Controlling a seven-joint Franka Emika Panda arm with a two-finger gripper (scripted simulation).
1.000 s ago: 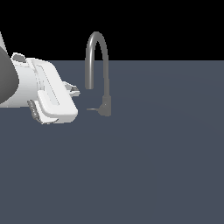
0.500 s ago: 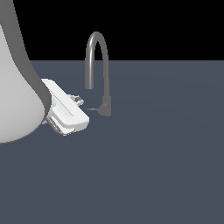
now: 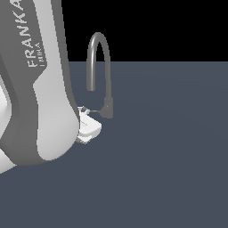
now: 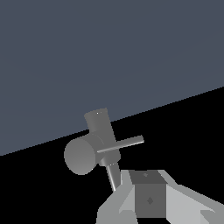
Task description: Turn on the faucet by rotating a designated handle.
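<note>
Exterior view shows you the Franka arm (image 3: 35,84) looming large at that view's left, its white gripper (image 3: 88,126) low on the counter (image 3: 169,156), just beside the faucet (image 3: 101,71). The faucet stands upright on the dark slate-blue counter, its gooseneck arching against a black background. The handle (image 3: 95,111) sticks out sideways from the faucet's base toward the gripper. In the wrist view, the handle (image 4: 113,176) sticks out from the base (image 4: 87,151) and ends free, short of the gripper; you cannot tell how the jaws stand.
</note>
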